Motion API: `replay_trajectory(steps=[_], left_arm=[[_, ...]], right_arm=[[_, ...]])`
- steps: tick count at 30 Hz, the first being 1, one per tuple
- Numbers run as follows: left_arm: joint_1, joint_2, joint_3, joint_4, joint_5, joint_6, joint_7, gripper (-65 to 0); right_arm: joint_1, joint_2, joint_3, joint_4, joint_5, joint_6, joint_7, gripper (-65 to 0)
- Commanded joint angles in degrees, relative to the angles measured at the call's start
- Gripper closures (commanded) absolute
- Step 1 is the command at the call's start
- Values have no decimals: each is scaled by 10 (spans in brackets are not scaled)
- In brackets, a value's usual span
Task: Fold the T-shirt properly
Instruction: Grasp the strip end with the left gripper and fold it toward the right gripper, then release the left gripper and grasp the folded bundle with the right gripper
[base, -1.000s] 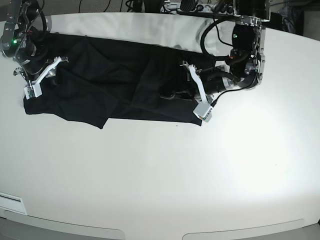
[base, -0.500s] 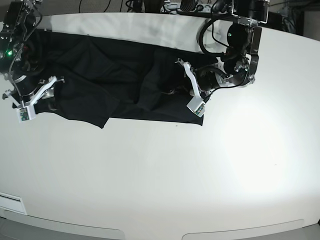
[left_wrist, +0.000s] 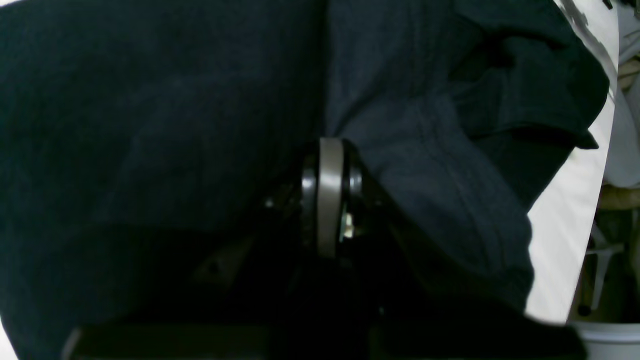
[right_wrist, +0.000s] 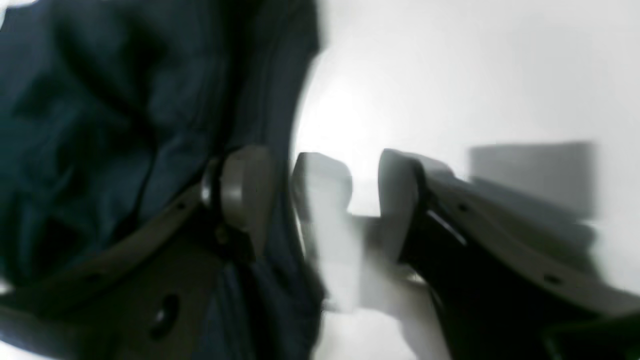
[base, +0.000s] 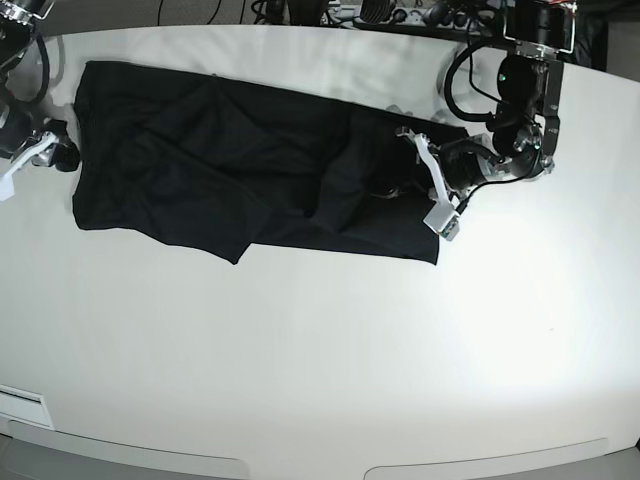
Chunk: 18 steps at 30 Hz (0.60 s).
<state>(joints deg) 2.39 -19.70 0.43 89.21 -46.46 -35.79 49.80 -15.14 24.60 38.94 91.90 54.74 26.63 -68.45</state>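
The black T-shirt lies in a wide, creased strip across the far half of the white table. My left gripper is at the shirt's right end, with bunched folds beside it. In the left wrist view its fingers stand together and black cloth wraps around them. My right gripper is at the view's left edge, just off the shirt's left edge. In the blurred right wrist view it is open over bare table, and the shirt's hem lies along its left finger.
Cables and equipment line the table's far edge behind the shirt. A white label sits at the near left corner. Beyond the table's edge in the left wrist view is clutter.
The shirt has slid to the right along with my left gripper. My right gripper has opened wider and moved left, off the cloth.
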Motion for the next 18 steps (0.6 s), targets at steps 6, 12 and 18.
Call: replay_trajectory(steps=[6, 12, 18], left_arm=[[-2, -8, -7, 3, 7, 11, 17, 0], [-2, -8, -7, 3, 7, 11, 17, 0], [-2, -8, -7, 3, 6, 11, 17, 0]], right_arm=[[3, 10, -46, -69, 38, 62, -18, -367], [4, -5, -127, -73, 64, 105, -50, -366], [4, -8, -164, -73, 165, 120, -93, -366]])
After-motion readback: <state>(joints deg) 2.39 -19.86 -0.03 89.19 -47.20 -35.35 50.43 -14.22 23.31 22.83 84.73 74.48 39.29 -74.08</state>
